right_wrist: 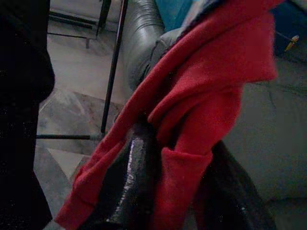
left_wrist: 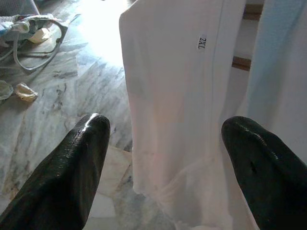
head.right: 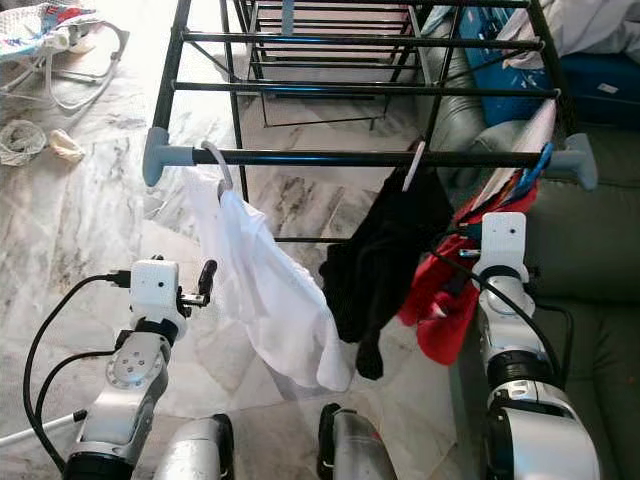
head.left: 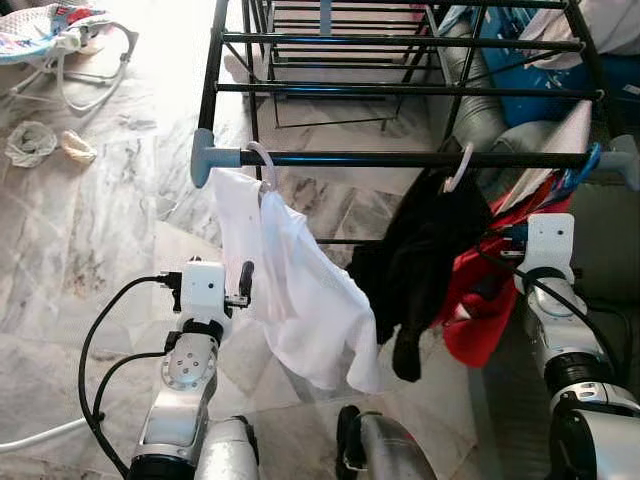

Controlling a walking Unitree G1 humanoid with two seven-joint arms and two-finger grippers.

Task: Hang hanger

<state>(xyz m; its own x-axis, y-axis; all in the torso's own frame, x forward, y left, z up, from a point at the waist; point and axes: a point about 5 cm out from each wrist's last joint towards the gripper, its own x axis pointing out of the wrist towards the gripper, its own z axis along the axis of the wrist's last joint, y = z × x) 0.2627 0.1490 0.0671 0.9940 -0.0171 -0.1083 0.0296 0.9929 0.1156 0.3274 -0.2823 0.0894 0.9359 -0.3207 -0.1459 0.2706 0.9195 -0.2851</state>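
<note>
A black drying rack's front bar (head.left: pixel 360 158) carries three hangers. At its left end a white hanger (head.left: pixel 265 165) holds a white shirt (head.left: pixel 300 290). My left gripper (left_wrist: pixel 163 158) stands open just beside that shirt, with nothing between its fingers (head.left: pixel 245 280). In the middle, another white hanger (head.left: pixel 460 165) bears a black garment (head.left: pixel 420 260). At the right end a blue hanger (head.left: pixel 580 172) holds a red garment (head.left: pixel 480 300). My right gripper (right_wrist: pixel 180 187) stands partly open around a fold of the red garment; its fingertips show beside the cloth.
A grey sofa (head.left: pixel 600 250) stands close behind the rack on the right, with blue things (head.left: pixel 540 70) on it. A baby bouncer (head.left: pixel 60 40) and crumpled rags (head.left: pixel 30 143) lie on the marble floor at the far left.
</note>
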